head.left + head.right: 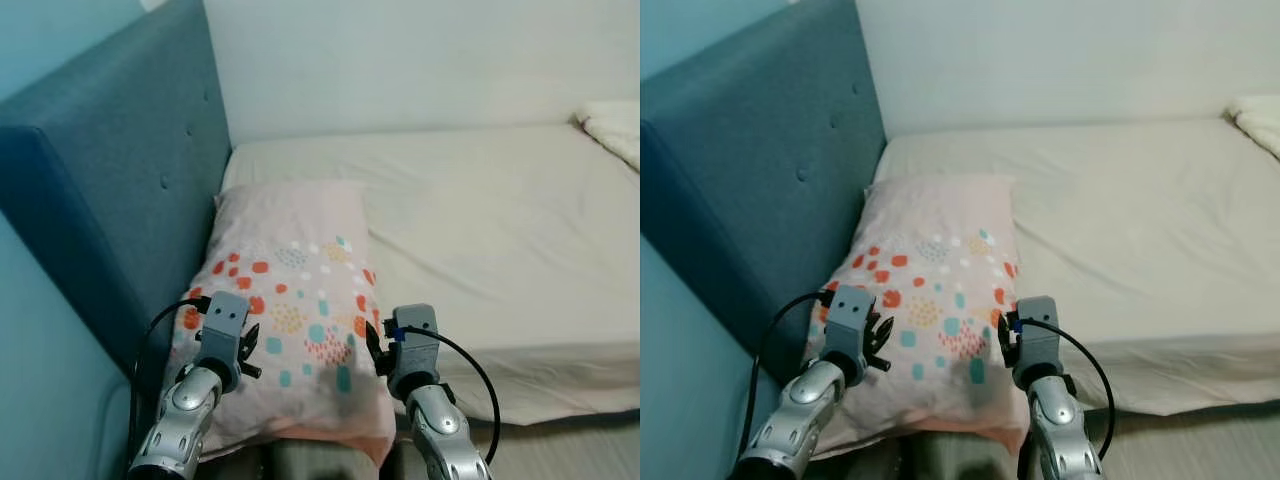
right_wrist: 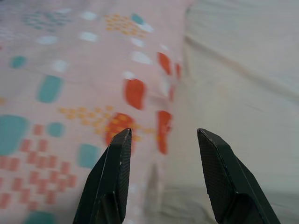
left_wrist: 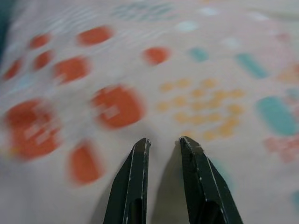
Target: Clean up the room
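Pillow (image 1: 290, 300) lies lengthwise on the mattress (image 1: 500, 230), its head end toward twelve o'clock, flush against the blue headboard (image 1: 120, 190) at nine. We hold the left gripper (image 3: 163, 142) over its near left corner, fingers partly open, and the right gripper (image 2: 161, 135) spread over its right edge. We seem to be squaring it; next, a firm pinch on both sides.
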